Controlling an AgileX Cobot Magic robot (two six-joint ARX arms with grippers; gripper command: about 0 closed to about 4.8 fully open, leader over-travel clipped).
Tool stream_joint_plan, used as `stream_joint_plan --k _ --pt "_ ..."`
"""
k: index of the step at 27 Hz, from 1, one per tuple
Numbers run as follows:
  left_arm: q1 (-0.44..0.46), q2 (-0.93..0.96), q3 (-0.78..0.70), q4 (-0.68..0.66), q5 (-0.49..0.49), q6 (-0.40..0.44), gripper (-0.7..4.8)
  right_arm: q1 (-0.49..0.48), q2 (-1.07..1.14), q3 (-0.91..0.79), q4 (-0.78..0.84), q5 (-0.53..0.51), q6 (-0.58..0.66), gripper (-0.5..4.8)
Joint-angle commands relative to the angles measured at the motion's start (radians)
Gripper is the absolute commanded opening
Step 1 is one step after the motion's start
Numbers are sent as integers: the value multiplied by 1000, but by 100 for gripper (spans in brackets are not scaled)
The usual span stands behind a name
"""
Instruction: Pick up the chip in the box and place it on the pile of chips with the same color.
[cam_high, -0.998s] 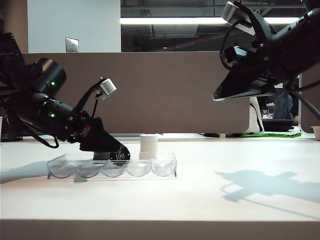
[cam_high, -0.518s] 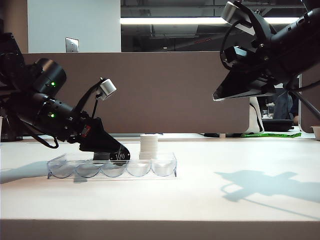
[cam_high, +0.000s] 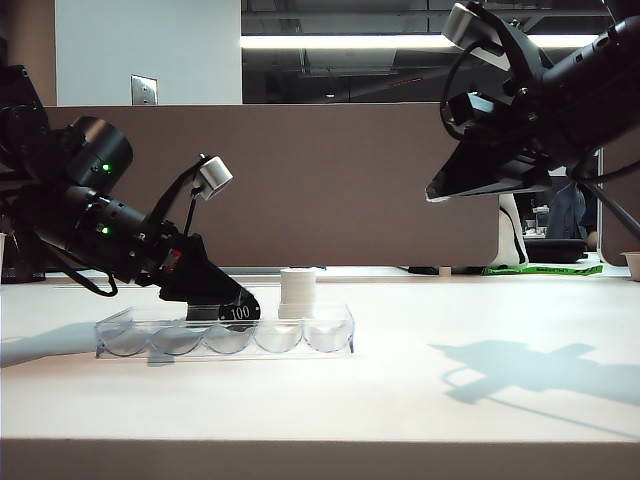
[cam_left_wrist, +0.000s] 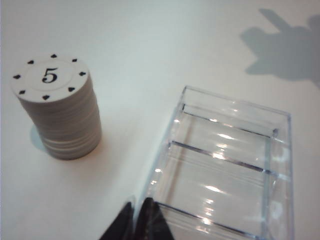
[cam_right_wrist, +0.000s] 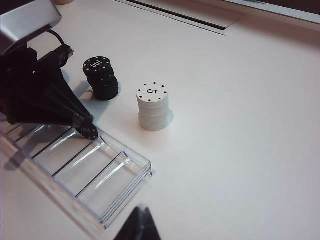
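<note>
While left gripper (cam_high: 238, 310) pinches round black chip (cam_high: 240, 312), right gripper (cam_right_wrist: 138, 226) hangs closed.

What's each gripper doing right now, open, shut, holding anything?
Left gripper: shut on the chip, at the box.
Right gripper: shut, empty, raised above the table.

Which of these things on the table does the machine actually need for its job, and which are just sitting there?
Needed:
- small black round "100" chip, pinched in the left gripper
- long clear plastic tray
- short black chip pile

Just sitting:
- tall white "5" chip stack
- right gripper, jaws together, raised well above the table, holding nothing
</note>
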Motion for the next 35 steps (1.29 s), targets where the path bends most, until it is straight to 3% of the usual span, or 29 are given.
stream_joint_plan --k 1,19,25,28,35 --pt "-2 -5 2 -1 8 -18 13 0 -2 5 10 -3 -3 -6" --pt "-2 -102 2 -34 58 -28 12 0 -2 5 10 -3 -3 -6" --pt "10 -188 2 -21 64 -158 -6 0 -2 5 11 -3 -3 -6" --pt "52 -198 2 76 64 -361 -6 0 -3 5 11 -3 -3 -6" --pt "133 -198 2 237 64 -636 -6 0 -3 5 10 -3 -3 -6"
